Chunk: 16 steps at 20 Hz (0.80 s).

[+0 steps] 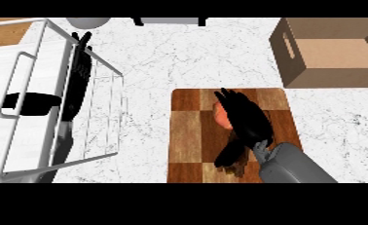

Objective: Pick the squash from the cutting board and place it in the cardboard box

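Observation:
An orange squash [223, 116] lies on the checkered wooden cutting board [188, 136] in the lower middle of the head view. My right hand [248, 121] is directly over it, fingers stretched out and pointing away from me, hiding most of the squash; only its left side shows. I see no finger curled round the squash. The cardboard box [325, 48] stands at the far right, beyond the board, with a handle slot in its left wall. My left hand [78, 68] rests open at the left with its fingers up, seen through the wire rack.
A white wire dish rack [108, 73] takes up the left side, with a black object [30, 102] by it. A grey round object [87, 22] and a dark-legged item [169, 21] sit at the far edge. White marble counter [187, 58] lies between board and box.

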Motion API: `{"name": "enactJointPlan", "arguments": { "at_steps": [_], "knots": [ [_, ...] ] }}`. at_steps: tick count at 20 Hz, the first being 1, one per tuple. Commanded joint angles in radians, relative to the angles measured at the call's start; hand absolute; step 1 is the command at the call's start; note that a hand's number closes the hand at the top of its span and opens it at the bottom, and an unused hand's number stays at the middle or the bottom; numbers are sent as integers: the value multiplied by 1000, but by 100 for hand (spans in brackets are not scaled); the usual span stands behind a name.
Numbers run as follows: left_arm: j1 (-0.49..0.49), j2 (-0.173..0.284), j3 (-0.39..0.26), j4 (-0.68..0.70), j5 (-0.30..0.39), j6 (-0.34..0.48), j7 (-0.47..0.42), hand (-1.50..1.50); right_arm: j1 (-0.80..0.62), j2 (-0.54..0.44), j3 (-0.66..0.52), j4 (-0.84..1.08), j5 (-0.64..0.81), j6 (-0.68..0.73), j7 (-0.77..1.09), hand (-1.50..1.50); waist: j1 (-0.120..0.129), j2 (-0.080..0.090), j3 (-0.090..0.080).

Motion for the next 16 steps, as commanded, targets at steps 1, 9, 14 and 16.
{"name": "enactJointPlan", "arguments": {
  "at_steps": [1, 9, 14, 16],
  "knots": [
    [43, -31, -163, 31, -44, -98, 33, 0, 6, 4, 17, 63, 47, -28, -27, -150, -13, 12, 5],
    [69, -4, -147, 20, -25, -127, 21, 0, -10, 31, 18, 140, 67, -58, -108, 150, -6, 12, 5],
    [34, -4, -139, 32, -23, -112, 58, 0, 17, -91, -18, 109, 69, -73, -224, 150, -30, 9, 5],
    [43, 4, -125, 30, -24, -102, 47, 0, 78, -216, -53, 78, 37, -111, -371, 150, -48, 8, 6]
  ]
}}
